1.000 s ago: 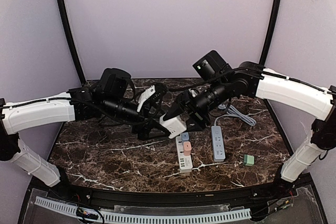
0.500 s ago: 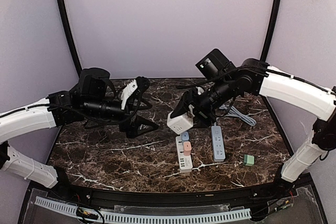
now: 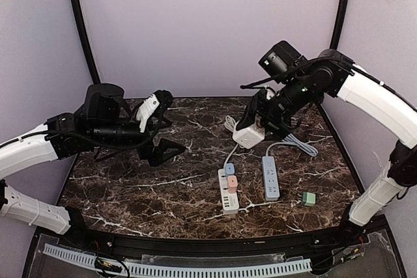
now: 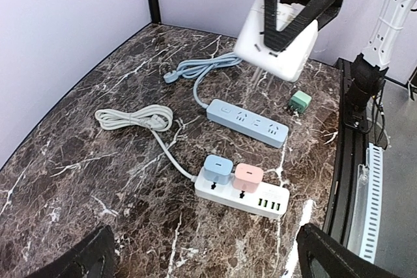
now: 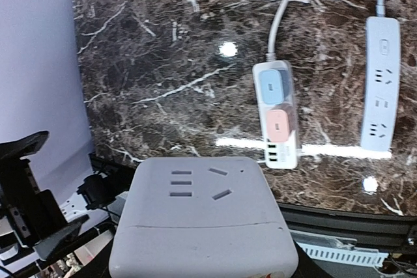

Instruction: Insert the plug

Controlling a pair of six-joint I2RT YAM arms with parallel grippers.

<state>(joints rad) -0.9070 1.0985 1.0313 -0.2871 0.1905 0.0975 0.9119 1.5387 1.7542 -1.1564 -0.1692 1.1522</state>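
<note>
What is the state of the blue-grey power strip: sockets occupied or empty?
Empty. The blue-grey power strip shows only bare socket holes; the blue adapter and pink adapter sit in the white strip instead.

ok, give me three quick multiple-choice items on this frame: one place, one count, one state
1. Where is the green adapter? A far-left corner B loose on the table, right of the blue strip C plugged into a socket
2. Adapters in the white strip? A one B two C three
3. Right tool? A open, empty B shut on a cable C shut on the white cube
B: lies apart on the table. B: blue adapter and pink adapter. C: cube clamped in it.
</note>
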